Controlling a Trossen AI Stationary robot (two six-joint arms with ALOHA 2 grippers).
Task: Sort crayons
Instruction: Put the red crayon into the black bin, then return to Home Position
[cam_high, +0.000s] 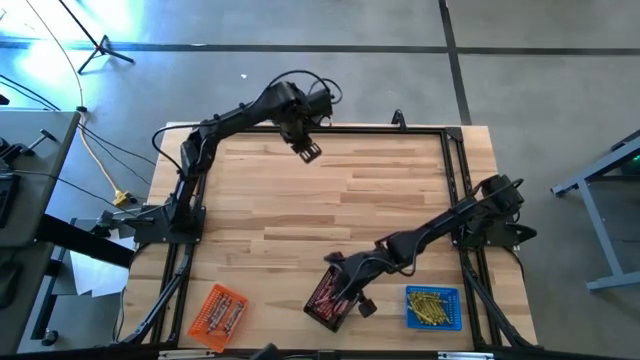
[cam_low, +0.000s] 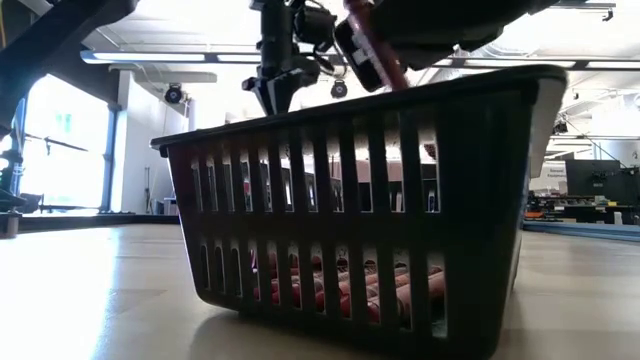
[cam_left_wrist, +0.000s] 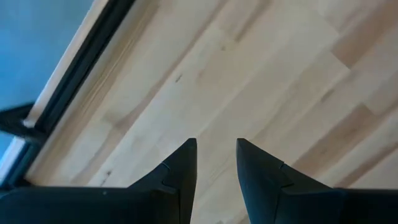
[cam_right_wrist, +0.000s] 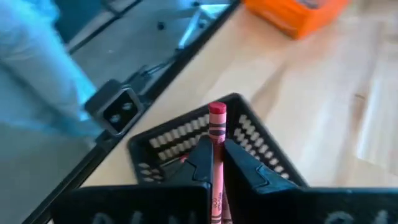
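My right gripper (cam_right_wrist: 216, 149) is shut on a red crayon (cam_right_wrist: 217, 124) and hangs slanting over the black tray (cam_high: 322, 303) at the table's near edge. More red crayons (cam_low: 340, 285) lie on that tray's floor. The blue tray (cam_high: 432, 307) to its right holds yellow crayons, and the orange tray (cam_high: 218, 315) to its left holds grey ones. My left gripper (cam_high: 308, 152) stands open near the table's far edge, pointing down over bare wood (cam_left_wrist: 261, 74), with nothing between its fingers. My right gripper pinches the red crayon between its two fingers. The crayon lies along the fingers, and its shaft (cam_right_wrist: 217, 138) sticks out past the fingertips (cam_right_wrist: 202, 154) with one end free. The fingers slant down from the table's right side. The crayon is lifted clear above the black tray's rim (cam_right_wrist: 180, 134).
The three trays stand in a row along the near edge. A black frame (cam_high: 450, 160) runs round the tabletop. The wooden middle of the table (cam_high: 330, 210) is bare.
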